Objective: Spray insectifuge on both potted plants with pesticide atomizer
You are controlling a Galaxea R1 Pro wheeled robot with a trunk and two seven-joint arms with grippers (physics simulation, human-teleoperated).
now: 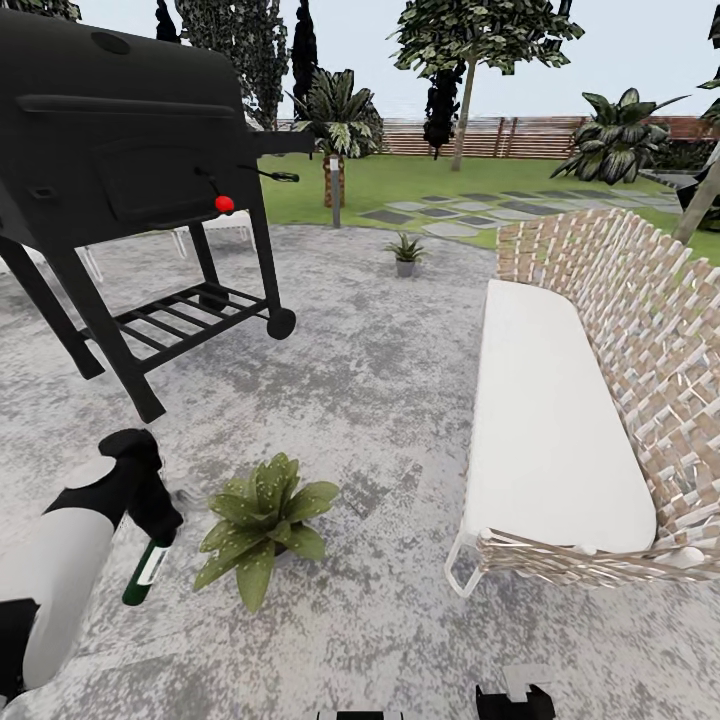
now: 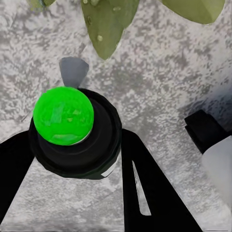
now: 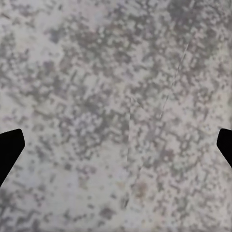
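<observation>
A mottled grey paved patio [image 1: 380,380] in a fenced garden, with lawn and trees beyond. The robot's left hand [image 1: 155,525] is pinched around the pesticide atomizer [image 1: 145,575], a slim dark bottle with a white label that hangs below the fingers, just beside the broad-leaved potted plant [image 1: 265,515]. From the left wrist, the bottle [image 2: 75,133] sits clamped between the two dark fingers [image 2: 145,183], its end showing bright green, with the plant's leaves [image 2: 108,24] just ahead of the hand.

The pickup looks done. The hand appears placed to spray this first plant, with a grey cone of spray at the nozzle and pale droplets on the leaves. The smaller, spikier potted plant [image 1: 405,252] stands well apart from the hand, far across the paving, and looks untouched, so most of the covering seems left to do.

A black grill [image 1: 130,160] stands beyond the hand, and a white-cushioned wicker seat [image 1: 590,400] lies off to its right; open paving runs between them toward the far plant. The right hand's fingertips [image 3: 9,147] sit spread wide over bare paving, holding nothing.
</observation>
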